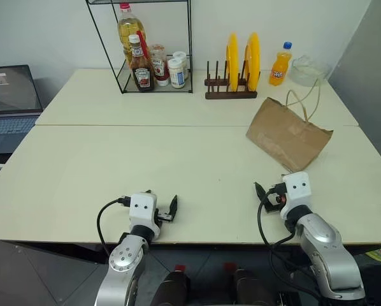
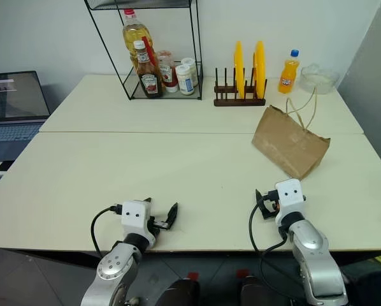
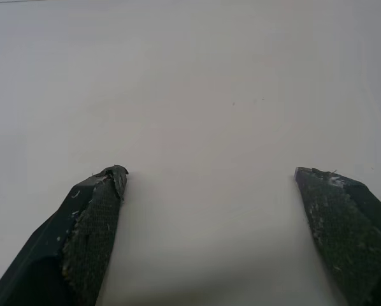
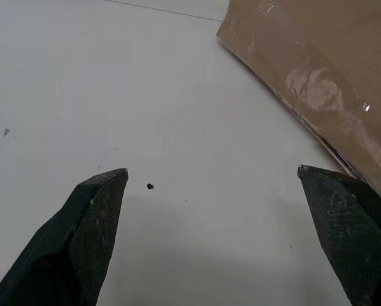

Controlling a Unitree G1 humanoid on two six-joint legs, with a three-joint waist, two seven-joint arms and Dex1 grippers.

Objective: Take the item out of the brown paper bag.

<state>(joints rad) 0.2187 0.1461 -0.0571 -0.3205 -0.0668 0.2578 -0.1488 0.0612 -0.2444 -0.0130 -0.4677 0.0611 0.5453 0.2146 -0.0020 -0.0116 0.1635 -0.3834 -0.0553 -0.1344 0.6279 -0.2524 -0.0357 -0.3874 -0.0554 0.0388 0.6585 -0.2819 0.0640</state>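
Note:
The brown paper bag (image 1: 289, 135) lies creased on its side at the right of the pale table (image 1: 114, 159), its twine handles (image 1: 305, 102) looping up toward the back. The item is hidden; nothing of it shows outside the bag. My right gripper (image 1: 273, 186) hovers open near the table's front edge, just in front of the bag's near corner, and the bag's side (image 4: 318, 76) lies close beyond its right finger. My left gripper (image 3: 209, 175) is open over bare table at the front left (image 1: 162, 200), far from the bag, with nothing between its fingers.
At the back stand a wire rack (image 1: 178, 38) with a ketchup bottle (image 1: 141, 69) and jars, a wooden rack with yellow plates (image 1: 241, 64), an orange soda bottle (image 1: 280, 65) and a clear bowl (image 1: 308, 69). A laptop (image 1: 12, 95) sits off the left edge.

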